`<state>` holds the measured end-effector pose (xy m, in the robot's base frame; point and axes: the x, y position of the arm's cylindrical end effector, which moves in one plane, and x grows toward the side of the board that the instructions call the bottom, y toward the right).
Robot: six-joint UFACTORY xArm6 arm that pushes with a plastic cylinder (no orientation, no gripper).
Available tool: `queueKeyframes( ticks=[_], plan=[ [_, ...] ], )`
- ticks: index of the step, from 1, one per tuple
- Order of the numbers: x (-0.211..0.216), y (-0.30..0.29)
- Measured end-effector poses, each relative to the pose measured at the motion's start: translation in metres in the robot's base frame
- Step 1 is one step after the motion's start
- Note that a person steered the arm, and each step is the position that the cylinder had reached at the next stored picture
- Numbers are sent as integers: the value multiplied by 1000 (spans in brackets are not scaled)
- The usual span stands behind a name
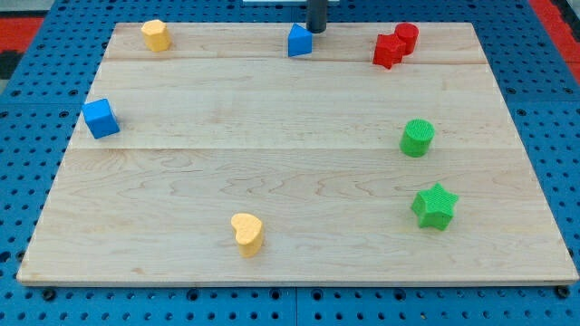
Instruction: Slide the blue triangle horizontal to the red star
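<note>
The blue triangle (300,41) is being touched on its upper right side by my tip (316,31), near the top edge of the wooden board (272,136). Nothing is being grasped by the rod. The red star (389,50) is being seen well to the triangle's right, at about the same height, touching a red cylinder (407,36).

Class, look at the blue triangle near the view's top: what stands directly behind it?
Behind the blue triangle, toward its right, stands my dark rod; my tip sits at the block's upper right corner. Whether they touch cannot be told. The board hidden behind the block stays unseen.
</note>
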<state>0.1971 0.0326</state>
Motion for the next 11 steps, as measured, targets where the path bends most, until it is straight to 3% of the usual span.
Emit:
queueKeyframes(
  ticks=[4, 5, 8, 10, 11],
  plan=[
    [-3, -11],
    [22, -29],
    [33, -54],
    [63, -100],
    [41, -85]
  ],
)
